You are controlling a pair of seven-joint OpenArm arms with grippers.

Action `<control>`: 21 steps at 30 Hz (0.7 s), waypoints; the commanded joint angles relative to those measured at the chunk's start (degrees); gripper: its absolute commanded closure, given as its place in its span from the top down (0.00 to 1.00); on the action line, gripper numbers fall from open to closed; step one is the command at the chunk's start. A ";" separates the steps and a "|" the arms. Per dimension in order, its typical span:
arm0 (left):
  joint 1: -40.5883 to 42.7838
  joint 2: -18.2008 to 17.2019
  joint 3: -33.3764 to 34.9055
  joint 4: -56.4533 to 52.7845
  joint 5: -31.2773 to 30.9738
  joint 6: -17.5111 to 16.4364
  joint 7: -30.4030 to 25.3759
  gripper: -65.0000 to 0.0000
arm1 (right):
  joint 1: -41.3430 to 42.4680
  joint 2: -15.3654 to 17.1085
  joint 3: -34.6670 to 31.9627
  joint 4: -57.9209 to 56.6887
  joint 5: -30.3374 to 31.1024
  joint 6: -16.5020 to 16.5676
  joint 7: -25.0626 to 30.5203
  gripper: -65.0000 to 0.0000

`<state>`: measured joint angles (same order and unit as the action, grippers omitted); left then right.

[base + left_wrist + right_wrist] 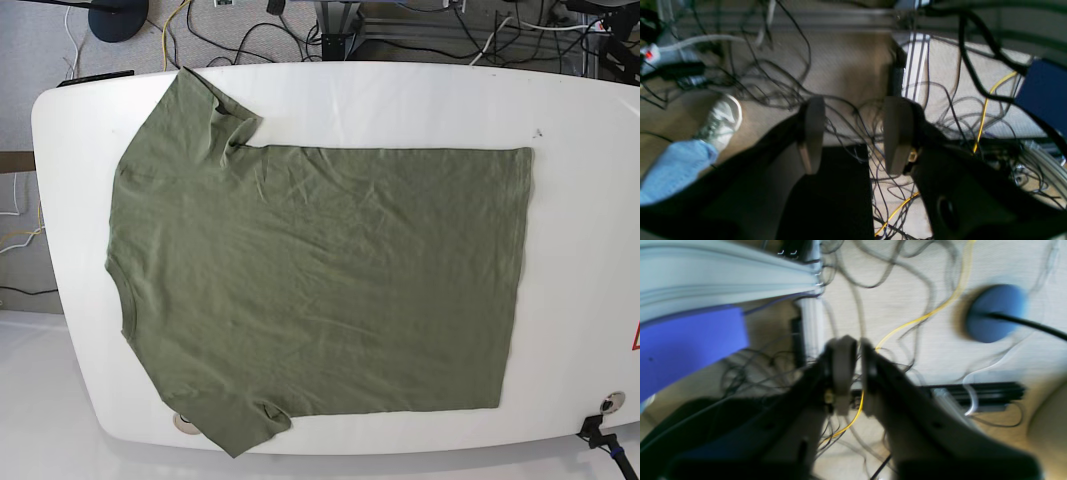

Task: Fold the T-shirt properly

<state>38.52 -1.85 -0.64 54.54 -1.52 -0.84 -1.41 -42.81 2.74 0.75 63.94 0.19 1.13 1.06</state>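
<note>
- Your white table [580, 200] fills the base view.
- The T-shirt [320, 280] lies flat and spread on it, collar end toward that view's left, hem toward its right, one sleeve near the far edge and one at the near edge.
- Neither arm shows in the base view.
- Your left gripper [853, 135] hangs over a cable-strewn floor [846, 66], jaws spread, nothing between them.
- Your right gripper [858, 373], blurred, shows a narrow gap between the jaws, holding nothing.
</note>
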 commanded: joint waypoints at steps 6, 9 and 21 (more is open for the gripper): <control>10.05 -0.92 0.25 11.26 -0.02 -0.08 -0.30 0.42 | -9.46 0.20 -0.01 13.55 0.12 0.50 1.01 0.34; 14.97 -1.01 0.07 16.97 -0.02 -0.08 -0.30 0.42 | -13.85 0.20 -0.01 19.27 0.12 0.59 1.01 0.35; 30.00 -2.77 -0.01 44.31 -0.02 -0.08 0.14 0.41 | -29.85 1.34 0.17 47.31 0.47 0.32 1.01 0.36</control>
<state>66.63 -4.51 -0.69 97.86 -1.45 -0.84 -0.73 -71.11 3.97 0.78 108.79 0.36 1.50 1.19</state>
